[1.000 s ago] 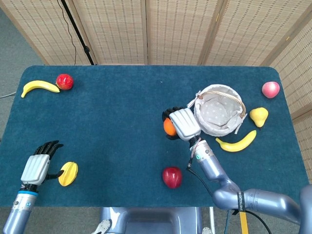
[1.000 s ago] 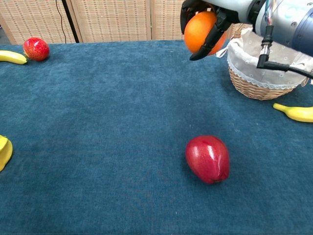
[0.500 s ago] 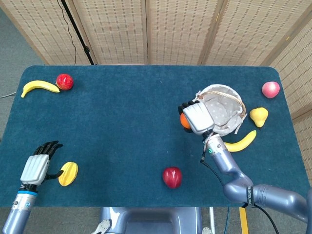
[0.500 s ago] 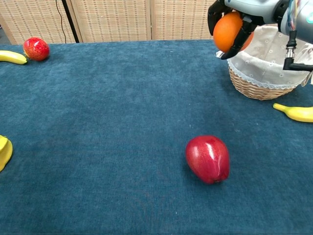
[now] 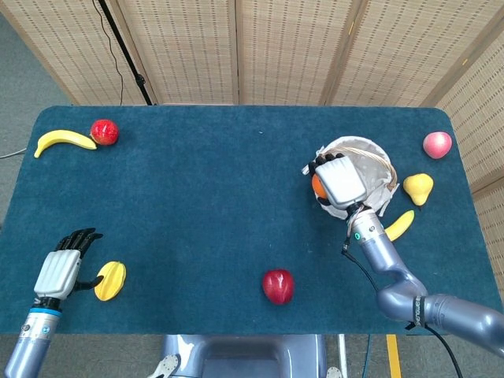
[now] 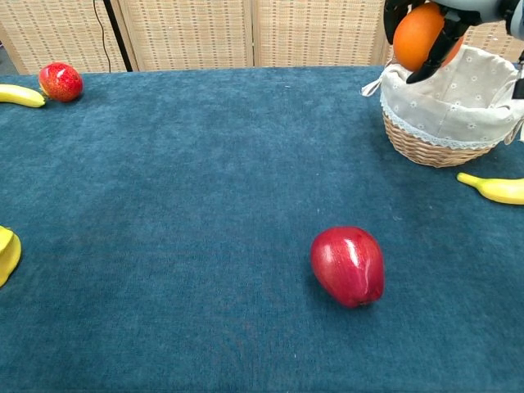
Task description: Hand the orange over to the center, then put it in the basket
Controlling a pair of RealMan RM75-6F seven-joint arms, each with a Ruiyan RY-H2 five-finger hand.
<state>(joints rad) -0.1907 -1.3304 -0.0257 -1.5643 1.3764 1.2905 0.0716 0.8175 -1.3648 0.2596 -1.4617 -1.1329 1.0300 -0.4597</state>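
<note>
My left hand (image 5: 57, 272) rests open, holding nothing, at the near left of the tabletop (image 5: 197, 205). My right hand (image 5: 340, 181) grips the orange (image 6: 417, 36) above the near rim of the basket (image 6: 446, 115), whose hollow lies just beyond and below.

My right hand (image 5: 340, 180), at center right of the head view, grips the orange (image 6: 418, 35), fingers wrapped around it, forearm running to the lower right corner. My left hand (image 5: 60, 268) sits lower left, fingers spread, holding nothing.
</note>
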